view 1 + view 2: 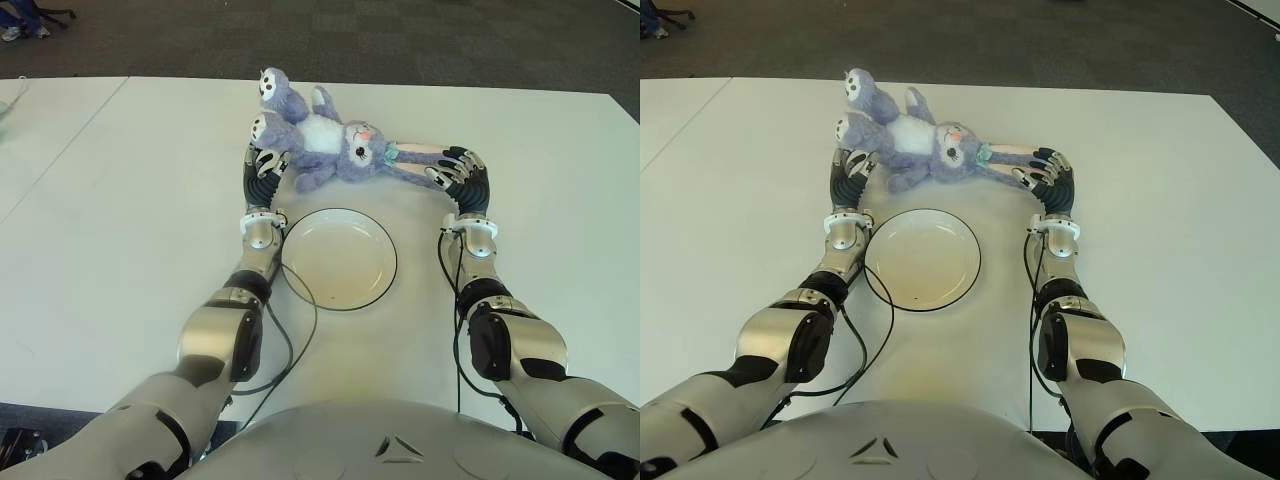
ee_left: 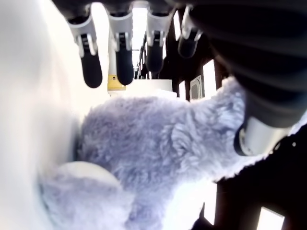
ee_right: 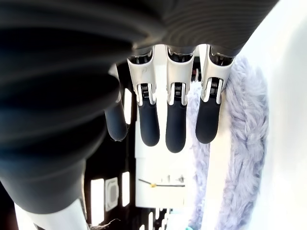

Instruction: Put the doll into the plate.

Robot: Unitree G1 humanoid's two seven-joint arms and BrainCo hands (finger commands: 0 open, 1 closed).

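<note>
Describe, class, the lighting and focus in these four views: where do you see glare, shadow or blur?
Eye views: even light, the plate and doll sharp, soft shadows under the arms. Left wrist view: bright background washes out behind the left robot hand; nearby fur is soft. Right wrist view: the right robot hand shows dark against a glaring table, wrist blurred.

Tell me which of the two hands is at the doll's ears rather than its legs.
The right hand: its fingers sit on the long ears of the doll. The left hand is at the leg end, beside a foot.
</note>
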